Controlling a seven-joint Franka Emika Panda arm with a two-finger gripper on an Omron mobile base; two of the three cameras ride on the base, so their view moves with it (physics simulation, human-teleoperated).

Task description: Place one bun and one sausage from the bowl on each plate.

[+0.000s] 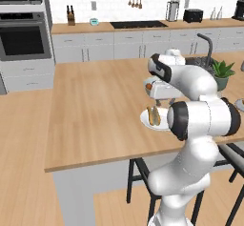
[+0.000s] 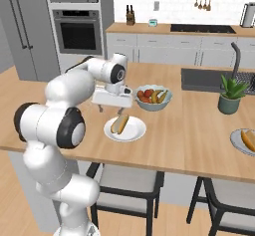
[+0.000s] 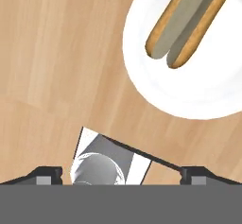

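Note:
A small white plate (image 2: 134, 133) lies near the island's front edge with a split bun (image 2: 119, 124) on it. In the hand view that plate (image 3: 189, 93) fills the upper right and the bun (image 3: 189, 20) lies across it. My gripper (image 2: 110, 109) hovers open well above the wooden counter, beside the plate on its left, with nothing between the fingertips (image 3: 47, 173). From the left base view the gripper (image 1: 158, 101) hangs nearer the island's front edge than the plate (image 1: 145, 120). A second plate (image 2: 238, 143) at the far right carries another bun (image 2: 247, 139). The black bowl is out of view.
A white fruit bowl (image 2: 153, 100) stands just behind the near plate. A potted plant (image 2: 229, 95) and a sink with a faucet (image 2: 235, 56) are at the right. Stools (image 2: 124, 185) stand under the island's front edge.

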